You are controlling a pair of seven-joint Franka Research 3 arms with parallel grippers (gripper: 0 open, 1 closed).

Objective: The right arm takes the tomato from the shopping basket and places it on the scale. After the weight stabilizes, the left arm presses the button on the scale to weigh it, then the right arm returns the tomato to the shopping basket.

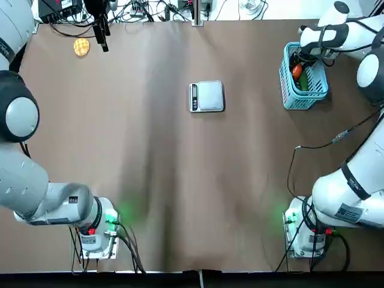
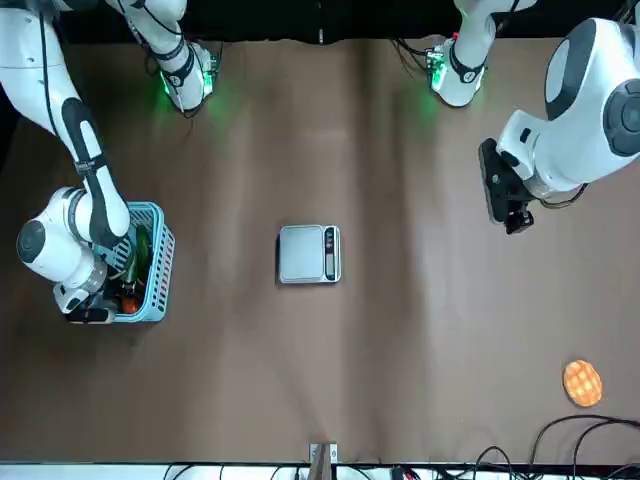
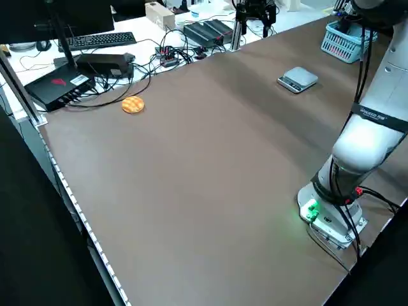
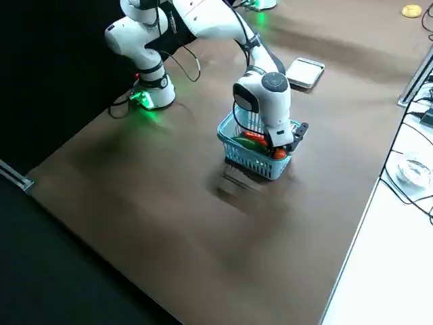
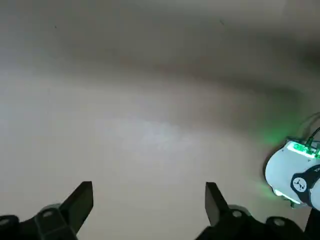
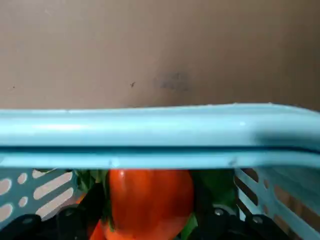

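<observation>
The tomato [image 6: 150,200] sits in the shopping basket [image 1: 286,87], low in the right wrist view, with the right gripper [image 6: 149,192] closed in on it, a finger at either side; it looks gripped. That gripper is down in the basket, at the upper right of the top view. I judge the pick-up to be in hand — the next move calls for a straight lift past the rim [image 6: 150,130], then a carry to the scale [image 1: 210,96], upper centre of the same view. The green vegetable [image 1: 303,81] beside the tomato could snag on the way up.

The left gripper [image 5: 149,195], its fingers wide apart, hangs idle at the upper left of the top view, near the waffle-patterned round item [image 1: 81,47].

All this is over a brown tabletop [image 1: 180,198]. Beyond it, at the upper left of the left side view, are a monitor [image 3: 57,19], a keyboard [image 3: 102,41] and tangled cables [image 3: 143,71] — plain workroom clutter.
</observation>
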